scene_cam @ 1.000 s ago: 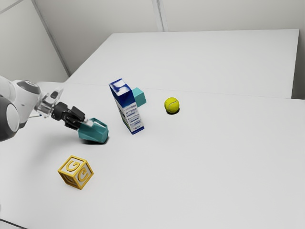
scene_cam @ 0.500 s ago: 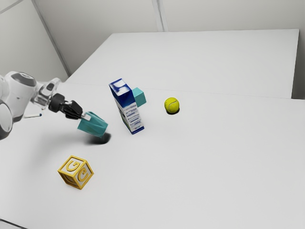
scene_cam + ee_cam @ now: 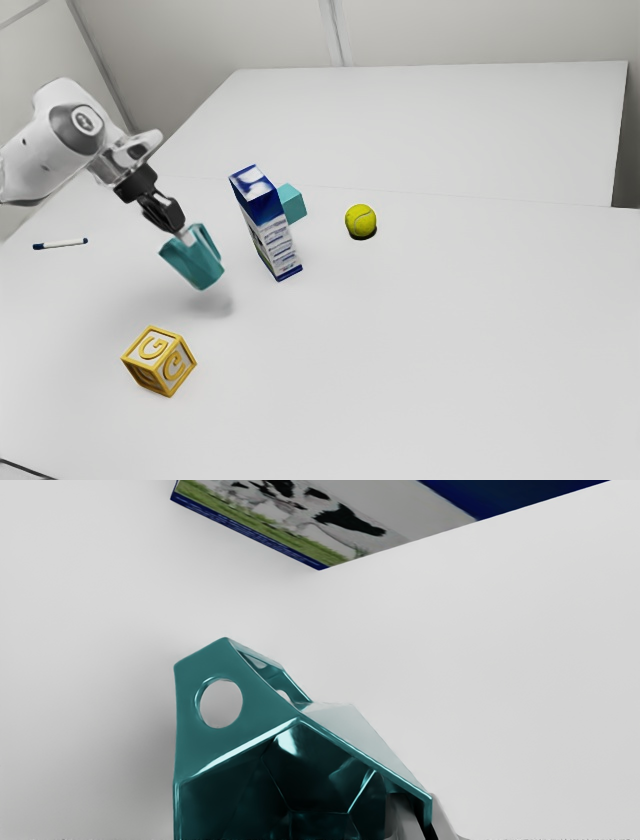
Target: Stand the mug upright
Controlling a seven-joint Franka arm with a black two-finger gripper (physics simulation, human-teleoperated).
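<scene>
In the exterior view my gripper point(image 3: 184, 235) is shut on the upper rim of the teal mug point(image 3: 194, 262). The mug hangs above the table, tilted, with its base low toward the exterior view's right and its shadow beneath. In the wrist view the mug point(image 3: 210, 750) shows its open mouth toward the camera, its handle with a round hole on one side. The gripper point(image 3: 425, 825) pinches the mug's wall there, one finger inside and one outside.
Beside the mug stands a blue and white milk carton point(image 3: 268, 225), with a teal block point(image 3: 291, 204) behind it. A tennis ball point(image 3: 361, 221) lies farther right. A letter block point(image 3: 159, 361) sits nearer the camera, and a marker point(image 3: 60, 243) lies left on the table point(image 3: 450, 350).
The mug has risen off the table, held by my gripper, and has turned from lying toward more upright. My hand has moved up and now points more steeply down.
</scene>
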